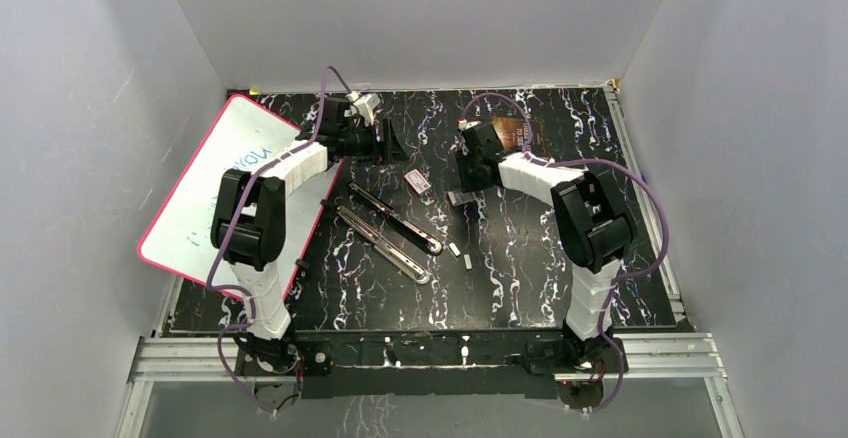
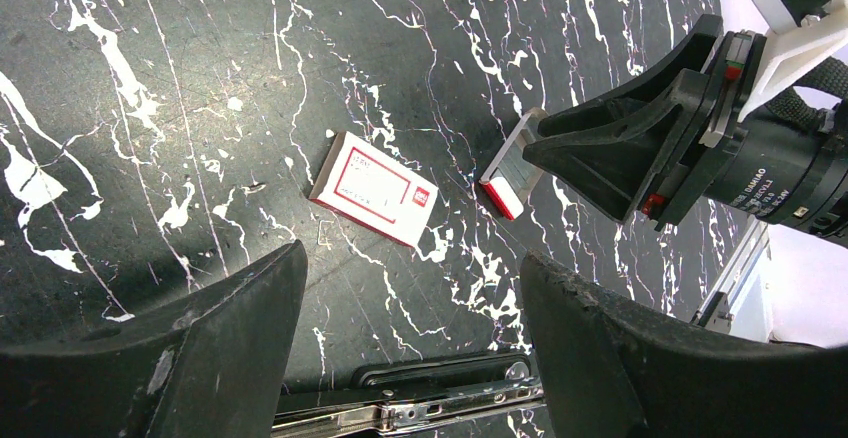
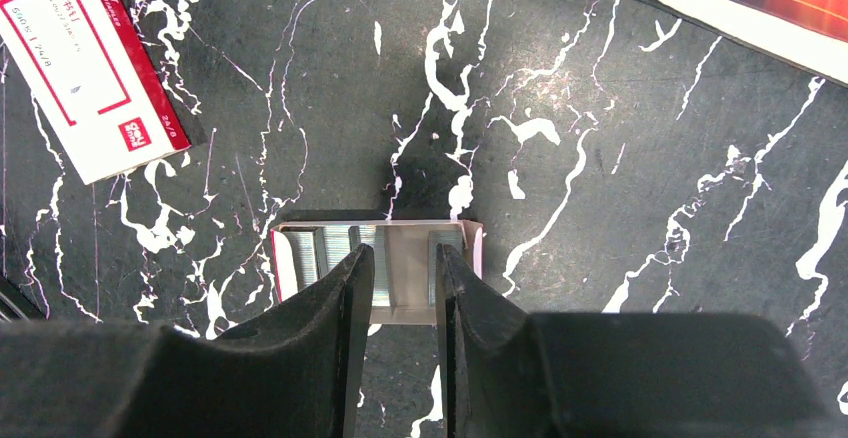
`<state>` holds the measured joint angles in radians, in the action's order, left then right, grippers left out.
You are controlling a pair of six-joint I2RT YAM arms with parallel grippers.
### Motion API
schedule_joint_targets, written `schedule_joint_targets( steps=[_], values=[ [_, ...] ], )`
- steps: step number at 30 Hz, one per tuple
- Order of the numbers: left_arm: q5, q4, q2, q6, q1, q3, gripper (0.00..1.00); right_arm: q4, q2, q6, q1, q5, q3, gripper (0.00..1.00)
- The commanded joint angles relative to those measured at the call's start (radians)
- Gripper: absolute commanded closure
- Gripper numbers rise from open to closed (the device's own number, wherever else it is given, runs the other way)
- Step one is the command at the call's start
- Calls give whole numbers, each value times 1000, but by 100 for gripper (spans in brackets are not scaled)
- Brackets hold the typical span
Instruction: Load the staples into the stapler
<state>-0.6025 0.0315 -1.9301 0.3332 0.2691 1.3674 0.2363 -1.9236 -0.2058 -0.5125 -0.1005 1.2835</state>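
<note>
Top view: long black-and-chrome stapler (image 1: 388, 228) lies opened mid-table. Right gripper (image 1: 458, 180) is low just beyond it, left gripper (image 1: 390, 145) farther back-left. Pink-rimmed whiteboard (image 1: 200, 198) under left arm.

Left wrist: left gripper spread wide above table; red-white cardboard staple box (image 2: 372, 188) ahead of it.

Right wrist: silvery staples (image 3: 305, 258) sit in small red-edged tray (image 3: 475, 250) directly under right gripper. Fingers (image 3: 320, 348) nearly together, slim gap; pinching or not, cannot tell.

Robot lab cell, white enclosure walls (image 1: 400, 18), aluminium frame (image 1: 660, 354), marbled tabletop (image 1: 520, 288)
</note>
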Motion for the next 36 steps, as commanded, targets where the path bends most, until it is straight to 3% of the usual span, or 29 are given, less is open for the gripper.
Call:
schedule_joint_targets(
  steps=[1, 25, 36],
  values=[
    [-25, 5, 69, -2, -8, 4, 24, 2, -9, 8, -7, 4, 45, 64],
    [-23, 7, 72, -3, -9, 4, 24, 24, -38, 13, -12, -4, 45, 64],
    [-23, 7, 72, -2, -11, 4, 24, 31, -46, 14, -13, -10, 47, 73]
  ],
)
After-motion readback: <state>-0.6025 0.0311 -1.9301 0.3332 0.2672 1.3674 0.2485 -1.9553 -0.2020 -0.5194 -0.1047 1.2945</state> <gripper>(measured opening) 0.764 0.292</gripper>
